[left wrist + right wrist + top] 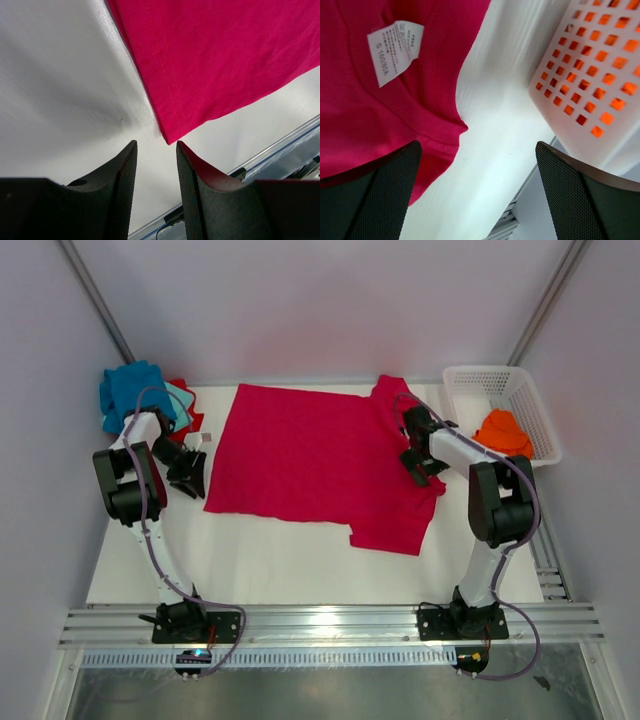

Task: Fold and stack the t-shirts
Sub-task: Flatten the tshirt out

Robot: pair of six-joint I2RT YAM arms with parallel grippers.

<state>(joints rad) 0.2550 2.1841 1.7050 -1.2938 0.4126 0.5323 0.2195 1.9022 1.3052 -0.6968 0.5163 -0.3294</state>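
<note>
The crimson t-shirt (pixel 310 455) lay spread flat across the middle of the white counter (pixel 260 560); the left gripper (pixel 156 147) hovered just beside its near-left corner, jaws partly apart with nothing between them; the right gripper (pixel 479 150) stood spread wide and empty over the collar edge near the label (pixel 395 50); an orange tee (pixel 503 432) sat in the white basket (pixel 520 390) at the far right; blue and teal tees (pixel 135 392) were heaped at the far left.

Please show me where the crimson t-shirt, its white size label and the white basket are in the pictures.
crimson t-shirt (pixel 310 450): top view, middle of its body.
size label (pixel 395 50): right wrist view, centre of the white tag.
white basket (pixel 482 371): top view, far rim.
</note>
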